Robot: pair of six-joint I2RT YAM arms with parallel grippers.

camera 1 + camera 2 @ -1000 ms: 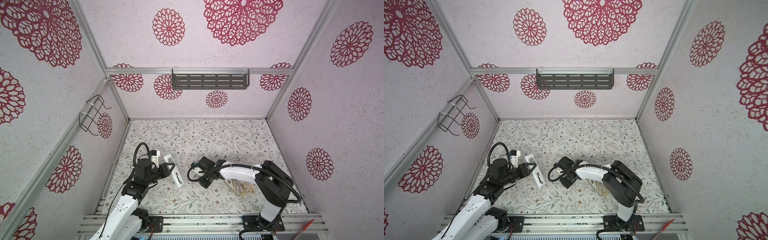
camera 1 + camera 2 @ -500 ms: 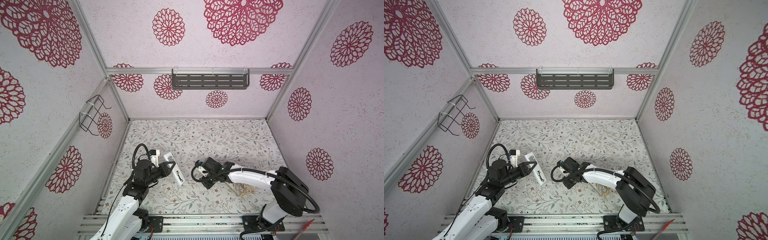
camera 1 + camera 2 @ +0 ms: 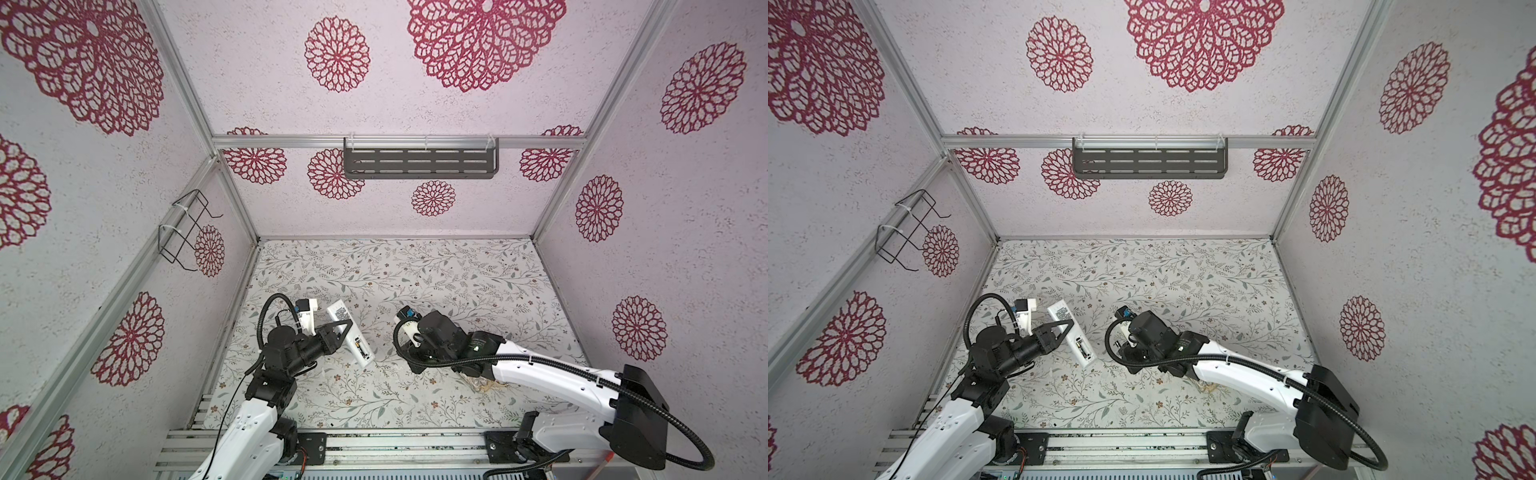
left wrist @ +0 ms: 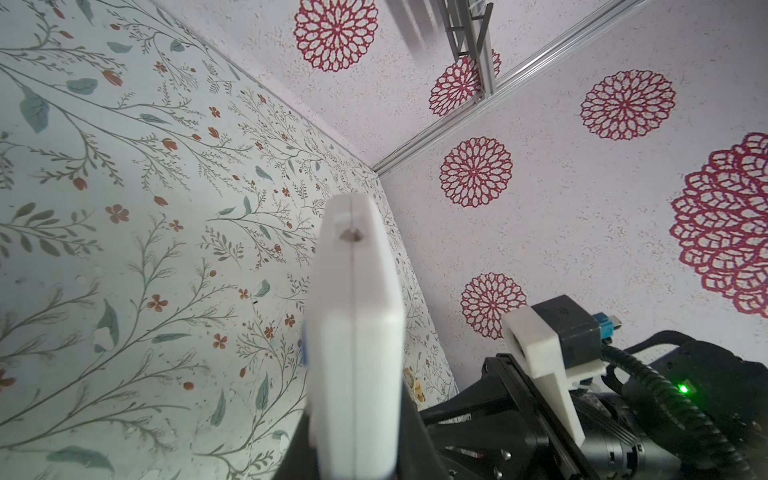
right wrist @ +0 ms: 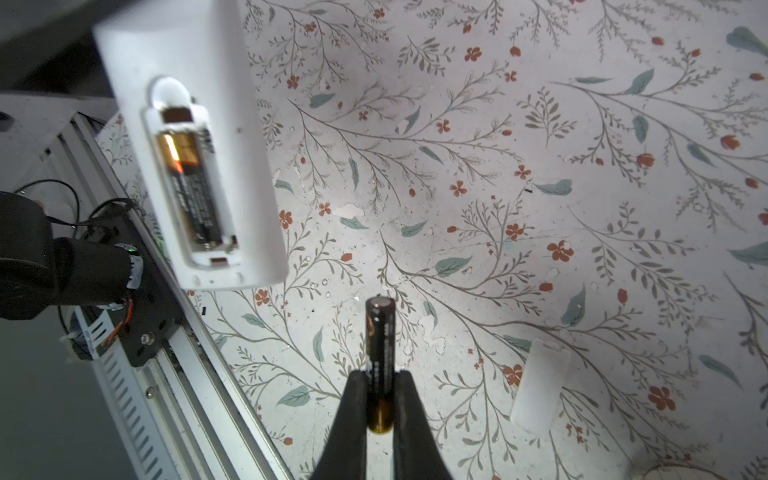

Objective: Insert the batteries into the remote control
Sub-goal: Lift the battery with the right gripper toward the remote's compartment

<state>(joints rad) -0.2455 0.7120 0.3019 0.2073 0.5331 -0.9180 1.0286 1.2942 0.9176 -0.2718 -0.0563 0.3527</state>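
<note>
One battery (image 5: 193, 195) sits in the remote (image 5: 237, 124), which the left end effector (image 3: 340, 330) clamps; the right end effector (image 5: 380, 384) pinches the second battery (image 5: 379, 332), not yet inserted.

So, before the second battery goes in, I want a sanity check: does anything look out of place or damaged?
Nothing serious. A white piece, likely the battery cover, lies loose on the table, apart from the remote control held in the left tool. The table's covering shows small scuffed patches.
</note>
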